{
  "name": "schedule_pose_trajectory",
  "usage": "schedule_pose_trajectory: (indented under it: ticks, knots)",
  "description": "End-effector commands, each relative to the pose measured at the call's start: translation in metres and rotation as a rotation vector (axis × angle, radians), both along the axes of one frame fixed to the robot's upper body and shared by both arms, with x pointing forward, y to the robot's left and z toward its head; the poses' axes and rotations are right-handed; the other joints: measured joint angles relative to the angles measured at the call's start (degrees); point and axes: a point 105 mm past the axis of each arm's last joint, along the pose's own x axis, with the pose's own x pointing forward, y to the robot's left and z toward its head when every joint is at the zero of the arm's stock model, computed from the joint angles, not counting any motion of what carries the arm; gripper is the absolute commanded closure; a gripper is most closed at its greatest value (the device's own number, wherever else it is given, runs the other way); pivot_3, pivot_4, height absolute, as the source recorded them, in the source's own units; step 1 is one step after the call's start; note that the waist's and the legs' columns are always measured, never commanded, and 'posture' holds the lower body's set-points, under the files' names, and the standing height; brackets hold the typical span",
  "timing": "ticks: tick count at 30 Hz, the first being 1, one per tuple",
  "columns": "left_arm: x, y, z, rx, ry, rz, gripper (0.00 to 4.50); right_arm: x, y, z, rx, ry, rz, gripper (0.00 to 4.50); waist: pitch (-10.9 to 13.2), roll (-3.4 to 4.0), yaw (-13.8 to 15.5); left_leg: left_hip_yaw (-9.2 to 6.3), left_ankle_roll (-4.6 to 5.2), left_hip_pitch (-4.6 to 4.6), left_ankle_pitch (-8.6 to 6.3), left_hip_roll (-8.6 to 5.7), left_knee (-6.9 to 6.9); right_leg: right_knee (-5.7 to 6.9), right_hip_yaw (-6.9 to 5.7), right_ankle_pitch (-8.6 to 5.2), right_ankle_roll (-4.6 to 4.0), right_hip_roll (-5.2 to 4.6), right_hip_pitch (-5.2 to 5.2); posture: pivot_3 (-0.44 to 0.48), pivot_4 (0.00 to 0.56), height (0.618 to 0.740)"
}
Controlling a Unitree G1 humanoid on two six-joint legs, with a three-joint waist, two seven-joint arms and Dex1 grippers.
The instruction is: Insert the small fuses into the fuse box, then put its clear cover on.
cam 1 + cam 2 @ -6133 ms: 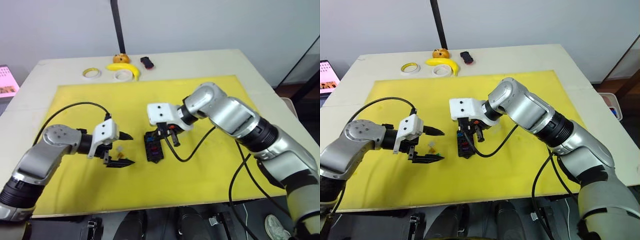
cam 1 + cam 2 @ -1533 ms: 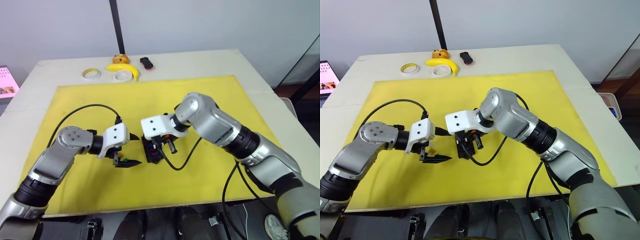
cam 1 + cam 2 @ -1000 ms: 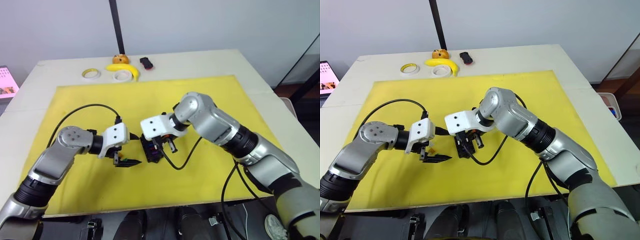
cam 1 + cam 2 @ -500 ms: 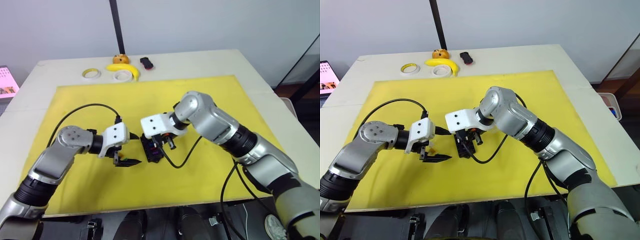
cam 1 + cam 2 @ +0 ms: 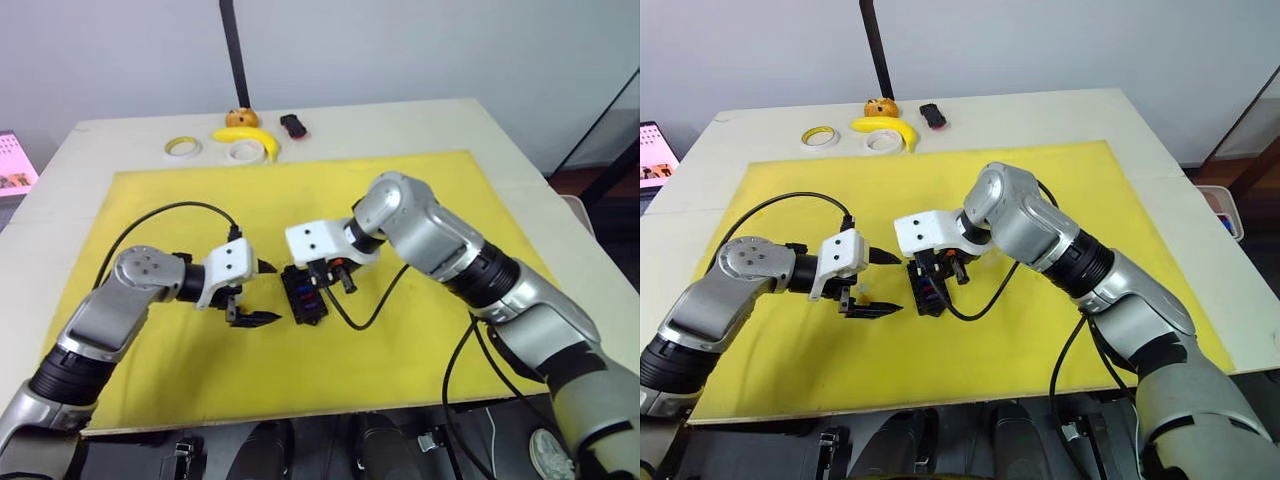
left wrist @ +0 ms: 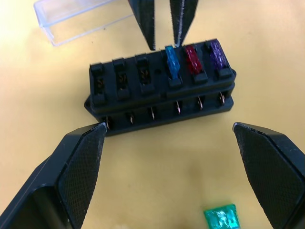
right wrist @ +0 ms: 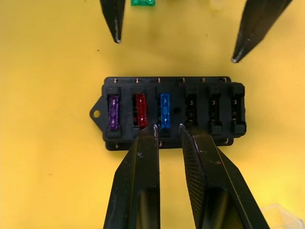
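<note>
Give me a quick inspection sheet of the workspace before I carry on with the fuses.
Surface: yellow rectangular mat on a pale table.
Job's things: black plastic fuse box holds purple, red and blue fuses side by side; three slots in that row empty. Teal-green fuse loose on the mat. Clear plastic cover lies off, beside the box.
Clutter: two tape rolls, banana, small black-and-red object at the far edge.
Grippers: left tool open, facing the box; right tool nearly closed, empty, at the blue fuse.
Cables: black wrist cables arch over the mat.
Surroundings: pink object at the far left, white sneaker at the lower right.
</note>
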Motion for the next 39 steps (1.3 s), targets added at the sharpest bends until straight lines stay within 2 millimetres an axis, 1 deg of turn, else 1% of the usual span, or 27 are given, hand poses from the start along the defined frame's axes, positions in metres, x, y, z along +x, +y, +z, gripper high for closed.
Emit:
schedule_pose_trajectory:
  ticks: [1, 4, 7, 10, 12, 15, 17, 20, 28, 33, 39]
  knots:
    - [0.003, 0.001, 0.008, -0.003, -0.034, -0.005, 0.0, -0.004, 0.001, 0.036, 0.095, -0.046, 0.03, 3.64, 0.0, 0.0, 0.05, 0.0, 0.0, 0.0, 0.0, 0.0, 0.0, 0.0, 0.0, 0.0, 0.0, 0.0, 0.0, 0.0, 0.15, 0.74]
    - [0.003, 0.002, 0.008, -0.002, -0.037, -0.004, 0.0, -0.007, 0.0, 0.039, 0.148, -0.023, 0.043, 3.64, 0.0, 0.0, 0.07, 0.0, 0.0, -0.01, 0.0, 0.0, 0.01, 0.0, 0.0, 0.0, 0.0, -0.01, 0.0, 0.0, 0.15, 0.74]
    - [0.003, 0.002, 0.008, -0.003, -0.034, -0.003, 0.0, -0.009, 0.002, 0.036, 0.236, 0.011, 0.048, 3.64, 0.0, 0.0, 0.05, 0.0, 0.0, -0.01, 0.0, 0.0, 0.01, 0.0, 0.0, 0.0, 0.0, -0.01, 0.0, 0.0, 0.15, 0.74]
    - [0.0, 0.002, 0.007, -0.005, -0.027, -0.003, 0.0, -0.012, 0.002, 0.029, 0.316, 0.025, 0.076, 4.48, -0.01, -0.01, 0.13, 0.0, 0.0, -0.01, 0.0, 0.0, 0.01, -0.01, 0.0, 0.0, 0.0, -0.02, 0.01, 0.0, 0.15, 0.74]
    - [0.0, 0.002, 0.007, -0.008, -0.025, 0.002, 0.0, -0.015, 0.003, 0.028, 0.373, 0.036, 0.095, 4.48, 0.0, -0.01, 0.15, 0.0, 0.0, -0.02, 0.0, 0.0, 0.01, -0.01, 0.01, 0.0, 0.0, -0.02, 0.01, 0.0, 0.15, 0.74]
    - [0.0, 0.003, 0.007, -0.01, -0.024, 0.012, 0.0, -0.01, 0.003, 0.022, 0.455, 0.059, 0.065, 4.48, 0.0, -0.01, -0.01, 0.01, 0.0, -0.01, 0.0, 0.0, 0.02, 0.01, 0.02, 0.0, 0.01, -0.02, 0.01, 0.0, 0.15, 0.74]
    - [-0.001, 0.004, 0.007, -0.01, -0.024, 0.015, 0.0, -0.009, 0.003, 0.015, 0.482, 0.074, 0.05, 4.48, 0.0, -0.01, 0.03, 0.01, 0.0, 0.0, 0.0, 0.01, 0.0, 0.01, 0.02, 0.0, 0.01, 0.0, 0.0, 0.0, 0.15, 0.74]
    - [-0.002, 0.004, 0.008, -0.013, -0.024, 0.018, 0.0, -0.01, 0.002, 0.01, 0.509, 0.099, 0.033, 4.48, 0.0, -0.01, 0.13, 0.01, 0.0, -0.01, 0.0, 0.0, 0.01, 0.0, 0.03, 0.0, 0.01, -0.01, 0.01, 0.0, 0.15, 0.74]
    - [-0.003, 0.004, 0.008, -0.012, -0.027, 0.022, 0.0, -0.005, -0.001, -0.004, 0.513, 0.124, 0.002, 4.48, 0.0, -0.01, 0.06, 0.01, 0.0, 0.0, 0.0, 0.0, 0.01, 0.0, 0.03, 0.01, 0.01, 0.0, 0.01, 0.0, 0.15, 0.74]
    - [-0.002, 0.003, 0.008, -0.012, -0.028, 0.022, 0.0, -0.002, -0.001, -0.009, 0.515, 0.14, -0.015, 4.48, 0.0, -0.01, 0.07, 0.01, 0.0, 0.0, 0.0, 0.0, 0.01, 0.0, 0.03, 0.01, 0.01, 0.0, 0.01, 0.0, 0.15, 0.74]
    - [-0.003, 0.003, 0.008, -0.01, -0.029, 0.023, 0.0, -0.001, -0.004, -0.022, 0.48, 0.169, -0.028, 4.48, 0.0, -0.01, 0.05, 0.01, 0.0, 0.0, 0.0, 0.0, 0.01, 0.0, 0.03, 0.01, 0.01, 0.0, 0.01, 0.0, 0.15, 0.74]
